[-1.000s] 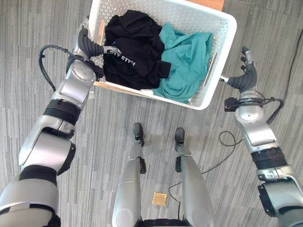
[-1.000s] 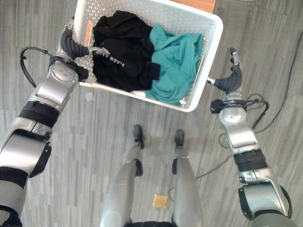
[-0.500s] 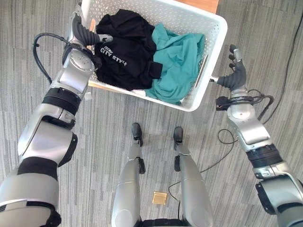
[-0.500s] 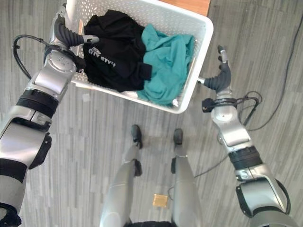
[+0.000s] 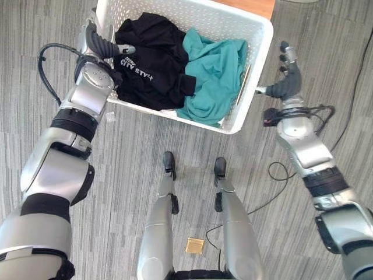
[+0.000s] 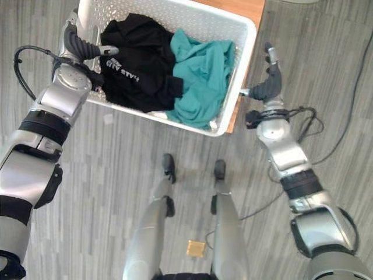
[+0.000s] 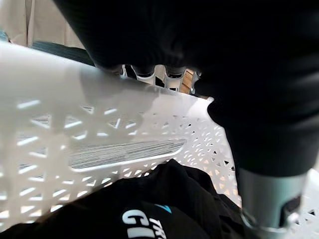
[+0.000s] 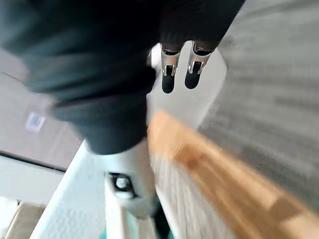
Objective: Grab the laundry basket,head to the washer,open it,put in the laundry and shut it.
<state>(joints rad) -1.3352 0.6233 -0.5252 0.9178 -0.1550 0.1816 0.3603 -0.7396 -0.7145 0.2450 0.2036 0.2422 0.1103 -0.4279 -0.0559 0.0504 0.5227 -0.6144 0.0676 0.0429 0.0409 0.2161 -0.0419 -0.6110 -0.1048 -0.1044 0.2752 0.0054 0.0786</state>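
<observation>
left hand (image 5: pixel 99 44) open over basket (image 5: pixel 256 58) rim, fingertips hidden

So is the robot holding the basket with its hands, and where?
The left hand is open over the rim of the white laundry basket at its left end. The right hand is by the right end, fingers straight; a hold there cannot be told.

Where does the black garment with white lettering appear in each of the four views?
Left eye view: the black garment lies in the robot's-left half of the white laundry basket, beside the teal garment.
Right eye view: same spot.
Left wrist view: at the bottom, below the basket wall, lettering showing.
Right wrist view: I cannot make it out.
Shared landmark: the basket's perforated white wall.
</observation>
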